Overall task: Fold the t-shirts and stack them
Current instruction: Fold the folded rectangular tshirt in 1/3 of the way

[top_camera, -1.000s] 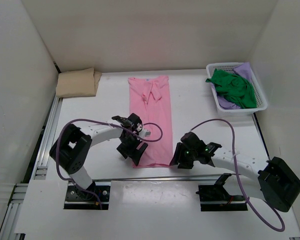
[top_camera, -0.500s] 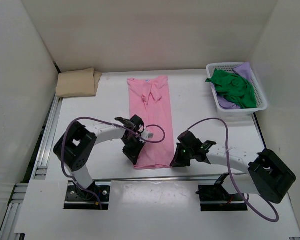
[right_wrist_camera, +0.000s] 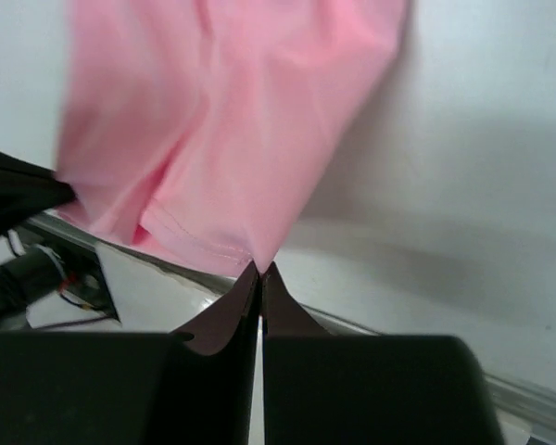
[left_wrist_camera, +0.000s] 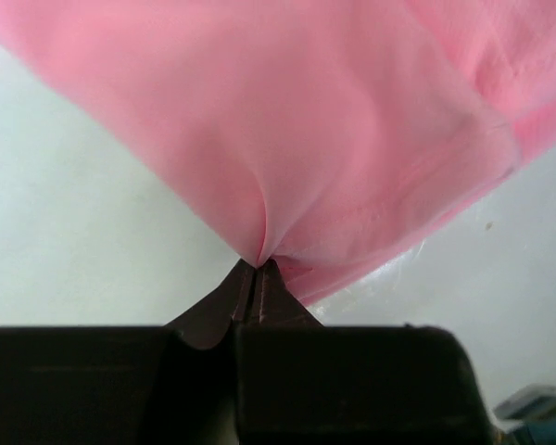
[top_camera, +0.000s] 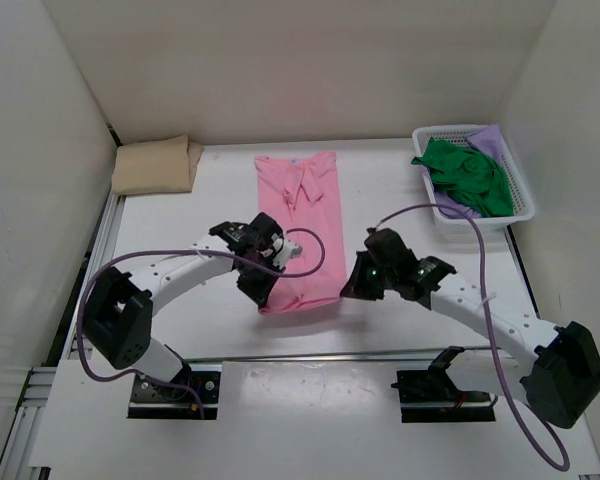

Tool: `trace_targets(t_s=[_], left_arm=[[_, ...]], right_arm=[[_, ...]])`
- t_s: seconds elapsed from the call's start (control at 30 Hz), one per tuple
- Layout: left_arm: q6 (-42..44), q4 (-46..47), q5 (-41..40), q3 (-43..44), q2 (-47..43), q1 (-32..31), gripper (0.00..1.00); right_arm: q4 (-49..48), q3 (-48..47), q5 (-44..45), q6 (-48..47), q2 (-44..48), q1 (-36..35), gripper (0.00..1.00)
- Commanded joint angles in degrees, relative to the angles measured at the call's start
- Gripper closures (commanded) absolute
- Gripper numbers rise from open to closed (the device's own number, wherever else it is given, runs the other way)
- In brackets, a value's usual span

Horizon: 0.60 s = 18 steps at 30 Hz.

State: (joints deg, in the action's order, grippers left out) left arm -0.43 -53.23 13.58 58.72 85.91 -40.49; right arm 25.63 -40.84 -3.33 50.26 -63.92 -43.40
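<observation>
**A:** How does the pink shirt [top_camera: 298, 200] handle?

**B:** I'd judge it light, limp and not at all fragile. It has no stiffness, so it sags wherever nothing holds it up. The near corners of the bottom hem look like the best places to hold it, since the stitched edge gives the fingers something to bite on.

**A:** And are the grippers holding it there?

**B:** Yes. The left gripper [left_wrist_camera: 257, 271] is pinched tight on the near left corner, and the cloth puckers into its closed tips. The right gripper [right_wrist_camera: 260, 271] is clamped on the near right corner, right at the hem stitching.

**A:** Where does the shirt lie?

**B:** It lies lengthwise in the middle of the table [top_camera: 400, 200], with the collar at the far end. The far part lies flat. The near end is raised off the surface and hangs between the two grips, bunched a little.

**A:** What about the others?

**B:** The tan shirt [top_camera: 155, 165] sits folded in the far left corner. The green shirt [top_camera: 470, 172] and the purple shirt [top_camera: 492, 138] are heaped in the basket [top_camera: 525, 205] at the far right, well apart from both arms.
</observation>
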Motion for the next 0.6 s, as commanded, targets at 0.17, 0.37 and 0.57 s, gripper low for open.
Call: trace_targets(t_s=[0.17,0.37,0.57], left_arm=[[0.4,-9.5,-6.5,25.8,13.3,8.0,0.90],[0.4,-13.0,-7.8,45.8,27.3,16.2,0.90],[0.4,-11.7,-7.8,55.5,36.8,17.6,0.90]], right_arm=[[4.7,-21.6,-1.5,-14.5,-16.2,12.1,1.00],[7.2,-38.9,-6.4,-19.1,-33.2,19.1,1.00],[9.0,-54.8,-12.7,-22.0,-47.7,23.2,1.00]])
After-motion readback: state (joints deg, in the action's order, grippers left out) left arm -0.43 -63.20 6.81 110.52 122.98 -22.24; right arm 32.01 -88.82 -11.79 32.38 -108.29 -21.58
